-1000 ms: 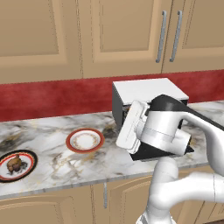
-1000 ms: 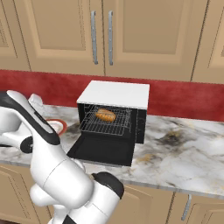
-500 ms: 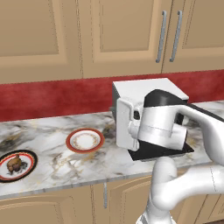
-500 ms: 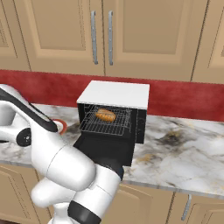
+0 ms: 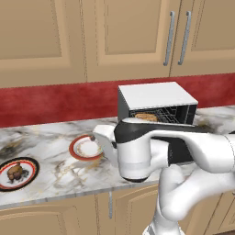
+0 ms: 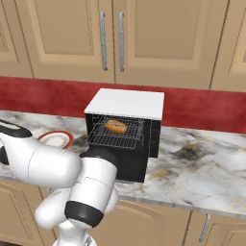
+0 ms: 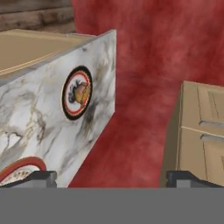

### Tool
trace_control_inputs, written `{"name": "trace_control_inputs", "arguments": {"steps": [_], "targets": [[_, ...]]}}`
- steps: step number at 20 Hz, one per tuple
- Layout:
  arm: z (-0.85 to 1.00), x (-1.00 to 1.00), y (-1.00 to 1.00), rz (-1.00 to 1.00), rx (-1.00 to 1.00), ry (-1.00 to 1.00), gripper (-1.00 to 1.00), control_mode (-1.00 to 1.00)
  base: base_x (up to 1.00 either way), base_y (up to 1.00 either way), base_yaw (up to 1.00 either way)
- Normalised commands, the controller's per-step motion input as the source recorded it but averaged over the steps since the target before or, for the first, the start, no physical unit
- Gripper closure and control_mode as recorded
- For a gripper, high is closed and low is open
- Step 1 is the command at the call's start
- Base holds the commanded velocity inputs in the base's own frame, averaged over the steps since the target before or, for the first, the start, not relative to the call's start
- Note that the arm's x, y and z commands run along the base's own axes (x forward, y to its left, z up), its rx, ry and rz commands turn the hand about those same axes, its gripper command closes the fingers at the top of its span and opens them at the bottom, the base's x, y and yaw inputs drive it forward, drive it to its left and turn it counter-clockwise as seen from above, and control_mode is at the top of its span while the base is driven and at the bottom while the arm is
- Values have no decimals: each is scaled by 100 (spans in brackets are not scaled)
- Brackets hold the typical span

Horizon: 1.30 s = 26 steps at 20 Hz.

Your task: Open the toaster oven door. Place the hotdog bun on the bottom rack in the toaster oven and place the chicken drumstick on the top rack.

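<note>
The black toaster oven [image 6: 126,103] with a white top stands on the counter, and its door [image 6: 134,166] hangs open below the front. The golden hotdog bun [image 6: 116,126] lies inside on a wire rack [image 6: 117,138] that sticks out a little. I cannot tell the top rack from the bottom rack at this size. The dark brown chicken drumstick [image 5: 15,171] sits on a black plate [image 5: 28,161] at the far left of the counter. In the hand view, which is rolled sideways, the drumstick [image 7: 80,92] is ahead. My gripper [image 7: 113,179] is open and holds nothing.
An empty red-rimmed plate [image 5: 82,148] lies between the oven and the drumstick's plate, just under my hand. My bulky white arm [image 5: 151,153] crosses in front of the oven. Wooden cabinets hang above, and a red backsplash runs behind the marble counter [image 5: 55,137].
My arm has swung left, away from the oven front and toward the plates. The gripper has stayed open. The bun has not moved.
</note>
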Motion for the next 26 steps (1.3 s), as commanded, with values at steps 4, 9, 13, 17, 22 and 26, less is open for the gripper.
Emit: {"name": "trace_control_inputs", "arguments": {"steps": [4, 9, 13, 17, 22, 26], "targets": [[64, -3, 33, 0, -54, -2, -100, -100, 0, 0, 0], [71, -1, 19, 0, -38, 0, -100, -100, 0, 0, 0], [73, -1, 5, 0, -25, -5, -100, -100, 0, 0, 0], [60, -4, 0, 0, -12, -8, -100, -100, 0, 0, 0], [15, -1, 2, 0, -4, -6, -100, -100, 0, 0, 0], [0, 0, 0, 0, 0, 0, -100, -100, 0, 0, 0]]}}
